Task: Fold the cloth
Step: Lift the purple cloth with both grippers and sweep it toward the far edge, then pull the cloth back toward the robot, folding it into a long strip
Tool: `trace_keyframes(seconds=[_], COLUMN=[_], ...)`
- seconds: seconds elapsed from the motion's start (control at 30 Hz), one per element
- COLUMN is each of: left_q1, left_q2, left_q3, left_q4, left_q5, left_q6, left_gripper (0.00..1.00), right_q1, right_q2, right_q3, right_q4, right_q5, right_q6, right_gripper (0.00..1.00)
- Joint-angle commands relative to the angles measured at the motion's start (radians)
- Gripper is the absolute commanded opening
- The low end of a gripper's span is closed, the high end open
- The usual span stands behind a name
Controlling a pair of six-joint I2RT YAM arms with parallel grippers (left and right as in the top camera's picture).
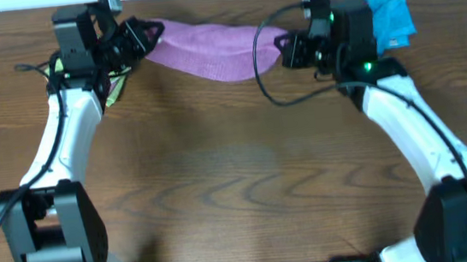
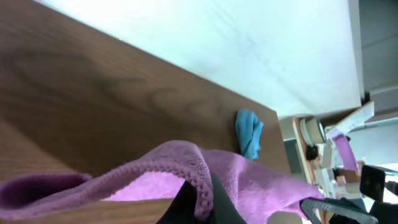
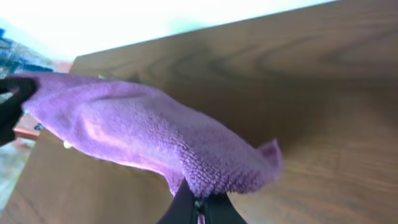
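The purple cloth (image 1: 213, 49) hangs in a sagging band between my two grippers, lifted off the far part of the table. My left gripper (image 1: 148, 32) is shut on its left end; in the left wrist view the cloth's stitched hem (image 2: 200, 180) runs down between the dark fingers (image 2: 222, 205). My right gripper (image 1: 284, 47) is shut on the right end, and in the right wrist view the cloth (image 3: 143, 134) bunches just above the closed fingertips (image 3: 200, 208).
A bright blue cloth (image 1: 391, 18) lies crumpled at the far right, behind the right arm, also visible in the left wrist view as a blue cloth (image 2: 249, 133). Something lime-green (image 1: 114, 89) peeks out under the left arm. A black cable (image 1: 267, 76) loops near the right gripper.
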Motion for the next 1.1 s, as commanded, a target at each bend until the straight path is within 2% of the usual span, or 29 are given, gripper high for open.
trace_keyframes(seconds=[0.0, 0.17, 0.67, 0.87, 1.07], left_q1=[0.008, 0.029, 0.033, 0.033, 0.033], left_q2=[0.021, 0.021, 0.021, 0.020, 0.019], left_q3=[0.046, 0.045, 0.031, -0.075, -0.201], left_q4=[-0.040, -0.244, -0.818, -0.900, -0.901], left_q5=[-0.023, -0.022, -0.079, -0.076, -0.066], left_q6=[0.017, 0.153, 0.564, 0.612, 0.619], left_gripper=[0.06, 0.06, 0.06, 0.06, 0.06], right_q1=[-0.015, -0.029, -0.034, -0.034, -0.034], right_q2=[0.026, 0.014, 0.009, 0.006, -0.057], right_q3=[0.097, 0.150, 0.150, 0.132, -0.005], right_q4=[-0.062, -0.179, -0.592, -0.710, -0.698], right_q5=[0.010, 0.043, 0.062, 0.082, 0.085], right_q6=[-0.093, -0.140, -0.235, -0.255, -0.258], right_gripper=[0.01, 0.01, 0.01, 0.02, 0.02])
